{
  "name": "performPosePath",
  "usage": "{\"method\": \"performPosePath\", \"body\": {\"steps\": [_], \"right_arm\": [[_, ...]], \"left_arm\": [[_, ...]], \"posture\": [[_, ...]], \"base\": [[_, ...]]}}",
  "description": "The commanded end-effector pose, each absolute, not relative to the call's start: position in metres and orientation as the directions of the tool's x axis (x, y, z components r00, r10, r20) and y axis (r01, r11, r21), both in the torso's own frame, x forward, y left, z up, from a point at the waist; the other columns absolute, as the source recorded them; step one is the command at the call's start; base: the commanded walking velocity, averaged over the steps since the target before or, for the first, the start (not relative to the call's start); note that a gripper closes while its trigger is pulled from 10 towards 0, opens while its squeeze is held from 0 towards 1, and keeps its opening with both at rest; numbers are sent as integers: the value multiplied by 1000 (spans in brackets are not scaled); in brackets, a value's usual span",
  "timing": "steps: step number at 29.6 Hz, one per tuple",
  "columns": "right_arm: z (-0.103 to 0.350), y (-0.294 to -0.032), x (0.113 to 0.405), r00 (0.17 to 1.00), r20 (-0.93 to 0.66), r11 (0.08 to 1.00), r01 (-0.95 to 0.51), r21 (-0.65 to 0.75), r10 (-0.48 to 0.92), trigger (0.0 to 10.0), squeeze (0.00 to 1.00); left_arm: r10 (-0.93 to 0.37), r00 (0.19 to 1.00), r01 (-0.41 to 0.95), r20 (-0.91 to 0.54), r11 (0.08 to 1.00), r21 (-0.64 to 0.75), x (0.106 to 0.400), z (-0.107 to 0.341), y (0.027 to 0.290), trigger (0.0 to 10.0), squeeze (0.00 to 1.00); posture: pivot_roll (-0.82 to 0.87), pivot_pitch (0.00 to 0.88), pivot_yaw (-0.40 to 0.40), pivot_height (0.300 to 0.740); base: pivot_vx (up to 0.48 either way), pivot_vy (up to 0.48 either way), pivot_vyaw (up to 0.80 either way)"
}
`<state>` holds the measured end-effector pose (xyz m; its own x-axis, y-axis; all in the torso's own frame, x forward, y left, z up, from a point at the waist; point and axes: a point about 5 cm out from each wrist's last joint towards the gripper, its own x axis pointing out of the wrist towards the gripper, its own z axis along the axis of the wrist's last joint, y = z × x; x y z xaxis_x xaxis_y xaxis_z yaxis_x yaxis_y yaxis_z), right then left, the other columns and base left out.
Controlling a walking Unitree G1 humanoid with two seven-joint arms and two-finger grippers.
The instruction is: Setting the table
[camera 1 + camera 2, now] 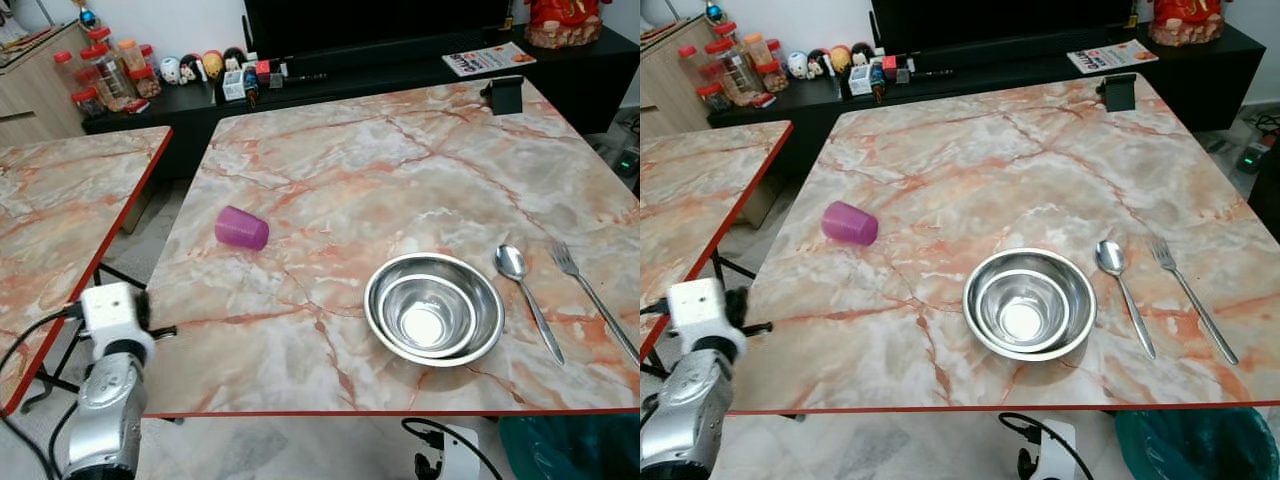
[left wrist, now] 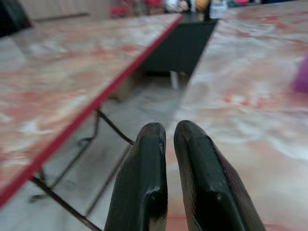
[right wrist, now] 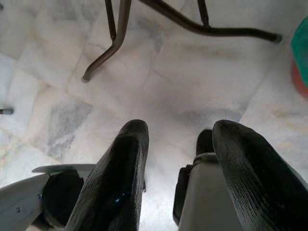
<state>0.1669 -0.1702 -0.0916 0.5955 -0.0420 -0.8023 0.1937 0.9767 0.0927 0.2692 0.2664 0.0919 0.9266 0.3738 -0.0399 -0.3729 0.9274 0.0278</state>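
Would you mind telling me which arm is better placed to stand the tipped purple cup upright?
Probably the left. The left pincer is raised at the table's left edge, on the side where the purple cup lies, whereas the right pincer hangs toward the floor.

home living room | marble table [image 1: 400, 170] | TV cabinet [image 1: 330, 85] | figurines [image 1: 195, 67]

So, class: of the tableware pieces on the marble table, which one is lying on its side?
The purple cup, tipped over left of the steel bowl; bowl, spoon and fork rest normally.
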Motion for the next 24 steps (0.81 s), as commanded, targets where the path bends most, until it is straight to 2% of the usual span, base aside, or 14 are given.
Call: {"method": "performPosePath", "body": {"steps": [1, 3, 5, 10, 12, 14, 18, 21, 22, 24], "right_arm": [[-91, -167, 169, 605, -796, 977, 187, 105, -30, 10000, 0], [-90, -167, 170, 608, -794, 977, 186, 105, -30, 10000, 0], [-90, -167, 171, 608, -793, 977, 186, 105, -30, 10000, 0], [-90, -166, 171, 608, -794, 979, 178, 104, -27, 10000, 0], [-90, -167, 172, 608, -794, 979, 177, 104, -26, 10000, 0], [-90, -167, 172, 608, -794, 979, 177, 104, -26, 10000, 0], [-89, -168, 172, 607, -794, 980, 175, 99, -28, 10000, 0], [-90, -169, 171, 603, -797, 980, 175, 93, -33, 10000, 0], [-90, -170, 170, 602, -798, 980, 176, 91, -34, 10000, 0], [-91, -172, 169, 597, -802, 981, 175, 83, -39, 10000, 0]], "left_arm": [[481, 876, -481, 6, 875, 63, 258, 98, 286, 10000, 0], [588, 809, -586, -2, 806, 86, 240, 90, 305, 10000, 0], [613, 790, -609, -4, 787, 98, 235, 87, 310, 10000, 0], [780, 620, -753, -81, 622, 215, 191, 57, 341, 10000, 0], [802, 590, -769, -95, 594, 237, 184, 51, 345, 10000, 0], [802, 590, -769, -94, 593, 237, 184, 51, 345, 10000, 0], [777, 502, -713, -379, 620, 327, 152, -9, 341, 10000, 0], [659, 496, -602, -565, 730, 322, 142, -40, 323, 10000, 0], [565, 491, -517, -662, 801, 300, 138, -55, 310, 10000, 0], [506, 478, -444, -719, 845, 300, 134, -64, 300, 10000, 0]], "posture": [[118, 34, 139, 740], [122, 32, 139, 740], [122, 32, 139, 740], [133, 32, 129, 740], [133, 32, 129, 740], [133, 32, 129, 740], [120, 26, 129, 740], [108, 21, 128, 740], [99, 17, 122, 740], [100, 14, 119, 740]], "base": [[0, 0, 0], [0, 0, 0], [0, 0, 0], [0, 0, 0], [0, 0, 0], [0, 0, 0], [0, 0, 0], [0, 0, 0], [0, 0, 0], [0, 0, 0]]}}
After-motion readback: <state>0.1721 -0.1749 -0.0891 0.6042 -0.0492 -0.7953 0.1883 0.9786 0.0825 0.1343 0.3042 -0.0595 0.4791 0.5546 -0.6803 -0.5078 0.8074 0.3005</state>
